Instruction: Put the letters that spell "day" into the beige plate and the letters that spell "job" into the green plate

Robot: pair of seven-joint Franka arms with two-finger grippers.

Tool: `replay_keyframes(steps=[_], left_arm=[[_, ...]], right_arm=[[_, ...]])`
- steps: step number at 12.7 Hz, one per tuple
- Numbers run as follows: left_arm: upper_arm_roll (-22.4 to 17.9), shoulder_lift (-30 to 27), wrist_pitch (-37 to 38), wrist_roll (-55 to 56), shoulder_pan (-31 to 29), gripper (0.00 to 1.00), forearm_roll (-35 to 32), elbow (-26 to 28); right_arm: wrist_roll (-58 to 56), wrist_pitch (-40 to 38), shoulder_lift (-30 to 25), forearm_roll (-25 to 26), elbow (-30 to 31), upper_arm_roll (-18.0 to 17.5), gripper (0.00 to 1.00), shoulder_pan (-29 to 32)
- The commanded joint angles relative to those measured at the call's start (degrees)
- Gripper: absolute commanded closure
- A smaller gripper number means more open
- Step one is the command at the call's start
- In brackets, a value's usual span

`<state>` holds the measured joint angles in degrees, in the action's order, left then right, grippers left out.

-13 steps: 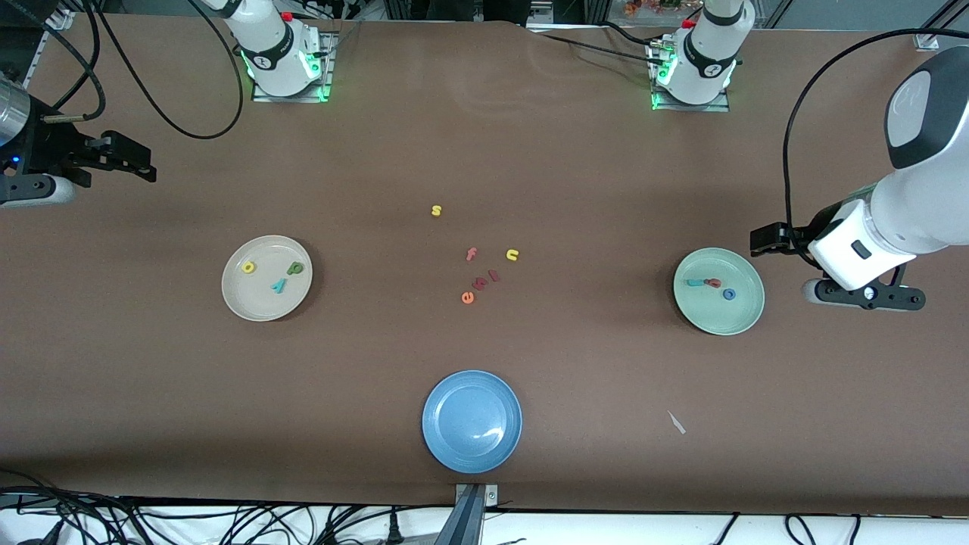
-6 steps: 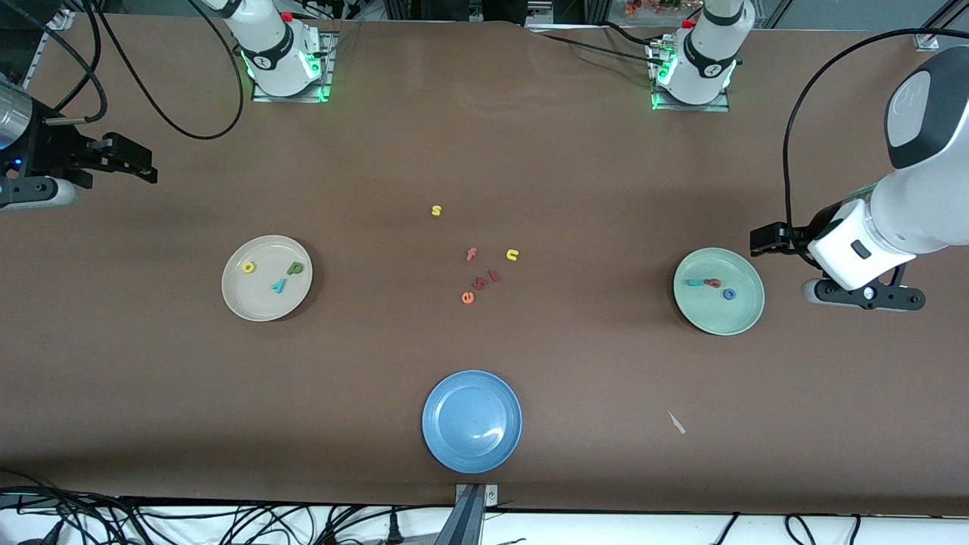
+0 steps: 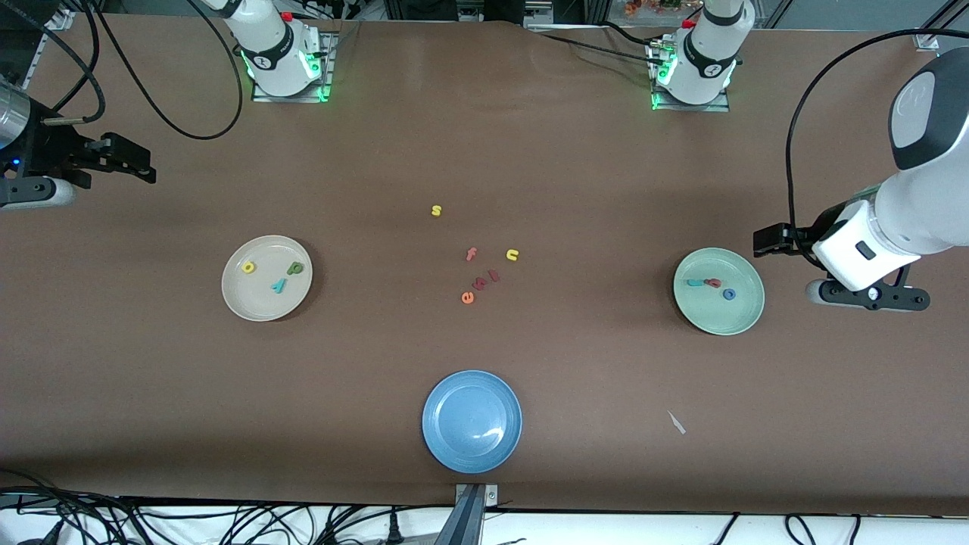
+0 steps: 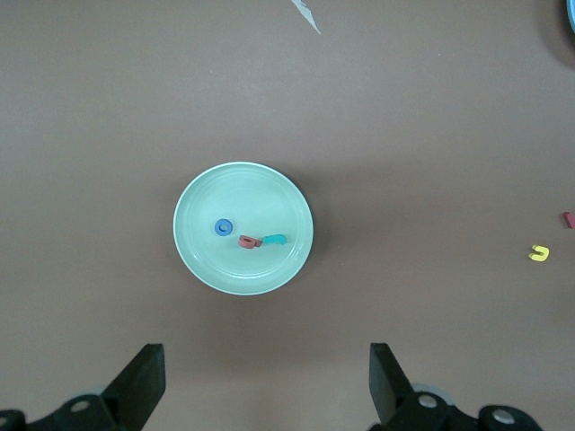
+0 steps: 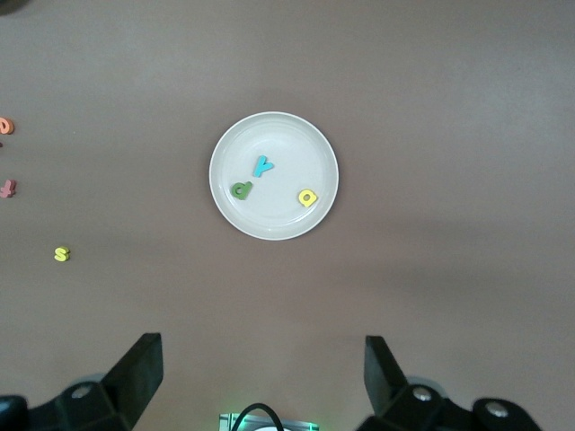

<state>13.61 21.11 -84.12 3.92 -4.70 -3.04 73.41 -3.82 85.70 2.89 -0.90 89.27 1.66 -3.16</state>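
Verify completion: "day" letters (image 3: 274,275) lie in the beige plate (image 3: 241,300), "job" letters (image 3: 711,286) in the green plate (image 3: 738,322). Left gripper (image 4: 265,386) beside the green plate, right gripper (image 5: 260,382) toward its own surface end; both spread, empty.

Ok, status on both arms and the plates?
Left gripper and right gripper open, empty, high above table. Day letters in beige plate; job letters in green plate. Nothing in the way.

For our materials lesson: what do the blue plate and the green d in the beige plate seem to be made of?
Blue plate: probably glazed ceramic or hard plastic; bright glossy highlights on its surface.
Green d in the beige plate: likely foam or soft plastic; matte, flat-cut, no shine.
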Motion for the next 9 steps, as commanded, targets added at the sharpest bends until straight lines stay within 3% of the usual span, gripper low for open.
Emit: replay_keyframes(steps=[1, 9], left_arm=[[0.3, 0.8, 1.3, -1.5, -0.4, 0.0, 1.1, -1.9], [0.2, 0.8, 1.0, -1.6, -0.4, 0.0, 0.8, -2.0]], right_arm=[[-1.2, -0.7, 0.2, -1.2, -0.9, 0.4, 0.0, 0.0], [-1.3, -0.8, 0.2, -0.6, -0.9, 0.5, 0.01, 0.0]])
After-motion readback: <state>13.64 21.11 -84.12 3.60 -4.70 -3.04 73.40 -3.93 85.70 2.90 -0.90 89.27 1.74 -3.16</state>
